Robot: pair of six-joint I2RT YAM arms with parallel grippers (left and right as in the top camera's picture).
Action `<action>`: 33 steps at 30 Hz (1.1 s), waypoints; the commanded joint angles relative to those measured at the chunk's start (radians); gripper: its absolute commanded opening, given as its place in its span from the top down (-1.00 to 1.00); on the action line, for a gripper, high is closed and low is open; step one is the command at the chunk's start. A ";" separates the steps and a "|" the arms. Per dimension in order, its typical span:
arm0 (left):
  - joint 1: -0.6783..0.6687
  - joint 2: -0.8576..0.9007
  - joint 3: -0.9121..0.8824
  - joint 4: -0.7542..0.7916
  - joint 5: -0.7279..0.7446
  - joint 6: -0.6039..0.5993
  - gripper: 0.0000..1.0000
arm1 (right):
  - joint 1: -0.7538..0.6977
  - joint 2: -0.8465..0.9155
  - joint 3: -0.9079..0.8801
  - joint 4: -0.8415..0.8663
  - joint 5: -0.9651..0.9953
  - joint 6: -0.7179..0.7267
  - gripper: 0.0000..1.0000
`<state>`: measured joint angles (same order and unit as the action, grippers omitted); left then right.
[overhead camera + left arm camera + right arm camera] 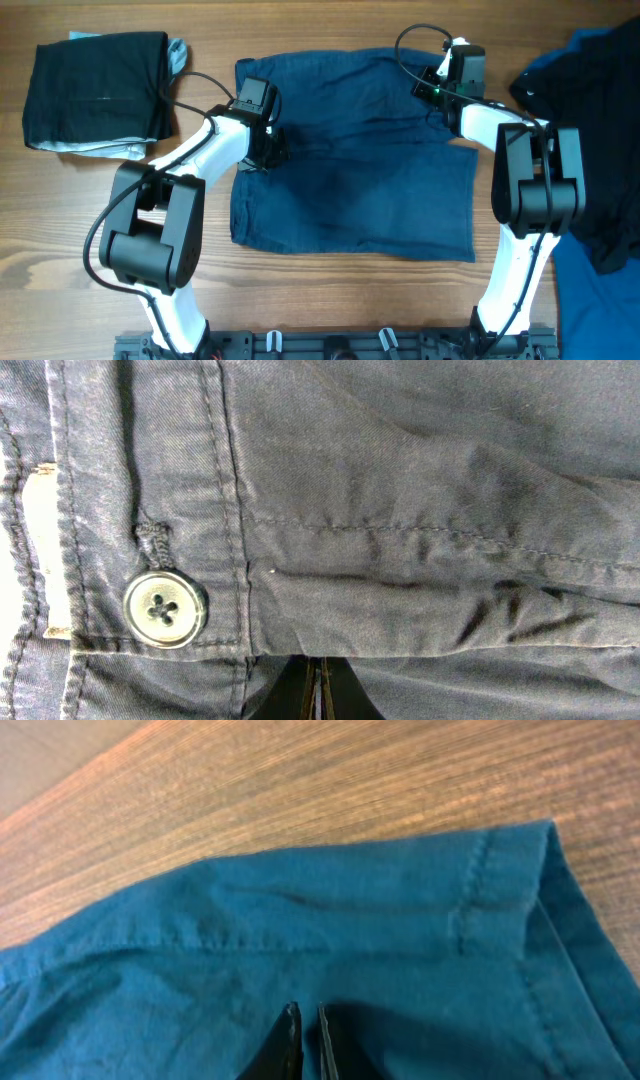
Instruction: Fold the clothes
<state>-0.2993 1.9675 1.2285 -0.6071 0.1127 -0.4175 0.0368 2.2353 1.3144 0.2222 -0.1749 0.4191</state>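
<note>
The shorts (350,160) lay flat & spread out on the table (330,300). The left gripper (318,695) was at the left edge of the shorts, by the waist, just beside the little button (164,609). Its tips were closed tight w/ cloth bunched round them, so it looked like it had a pinch of the shorts. The right gripper (303,1040) was at the top right corner of the shorts, seen from above. Its tips were closed too & rested on the cloth near the hem. I couldn't tell if any cloth was caught in them.

A folded black cloth (100,90) lay well off to the left of the shorts. A pile of clothes (600,130) lay to the right of the shorts.

The step was prob. getting a good hold on 2 sides so the shorts could be folded over. To do it well:
- Make sure the right side really has cloth first. If not, open up & grab again.
- Lift both sides together, nice & slow, so the shorts don't twist.
- Keep the cloth a bit tight between the 2 holds.
- Lay one edge right on top of the other edge, then let go.
</note>
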 commanded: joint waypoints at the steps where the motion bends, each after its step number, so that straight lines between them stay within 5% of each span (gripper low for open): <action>1: 0.016 0.051 -0.019 -0.011 -0.070 -0.010 0.91 | 0.002 0.022 0.006 0.013 0.066 0.003 0.90; 13: 0.016 0.051 -0.019 -0.011 -0.070 -0.010 0.91 | 0.002 0.069 0.009 0.243 0.109 0.004 0.91; 33: 0.016 0.051 -0.019 -0.010 -0.070 -0.010 0.83 | 0.002 0.166 0.066 0.328 0.179 -0.001 0.91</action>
<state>-0.2993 1.9675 1.2289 -0.6067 0.1127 -0.4179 0.0368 2.3402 1.3334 0.5404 -0.0139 0.4191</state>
